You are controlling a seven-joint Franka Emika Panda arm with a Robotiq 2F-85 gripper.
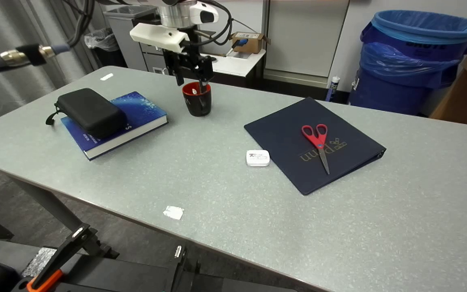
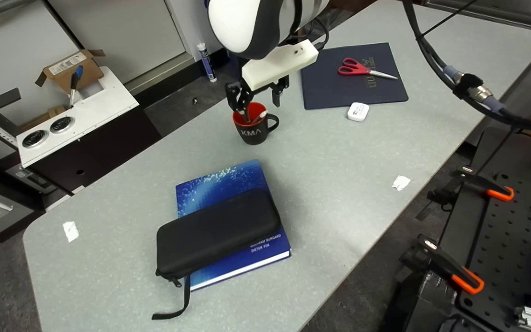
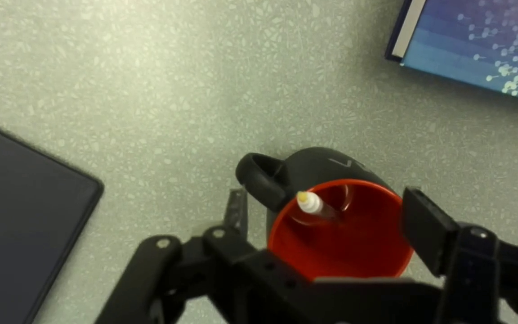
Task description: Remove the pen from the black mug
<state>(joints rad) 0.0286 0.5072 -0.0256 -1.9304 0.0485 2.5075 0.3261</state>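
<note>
The black mug (image 3: 319,159) with the red interior stands upright on the table. It also shows in both exterior views (image 1: 198,106) (image 2: 252,134). The pen (image 3: 312,203) leans inside it towards the handle side. Its white end with a yellowish tip is at the rim, and its lower part is dim. The pen's end also shows in both exterior views (image 1: 194,91) (image 2: 262,115). My gripper (image 3: 326,200) is open and empty above the mug. One finger is beyond the handle side. The other overlaps the opposite rim; in the second exterior view (image 1: 191,81) (image 2: 262,107) its tip overlaps the mug's opening.
A blue book (image 2: 219,182) with a black case (image 2: 219,233) on it lies near the mug. A dark binder (image 1: 282,125) bears red-handled scissors (image 1: 316,140). A small white box (image 1: 258,158) sits beside the binder. The table's edge (image 2: 152,138) runs behind the mug.
</note>
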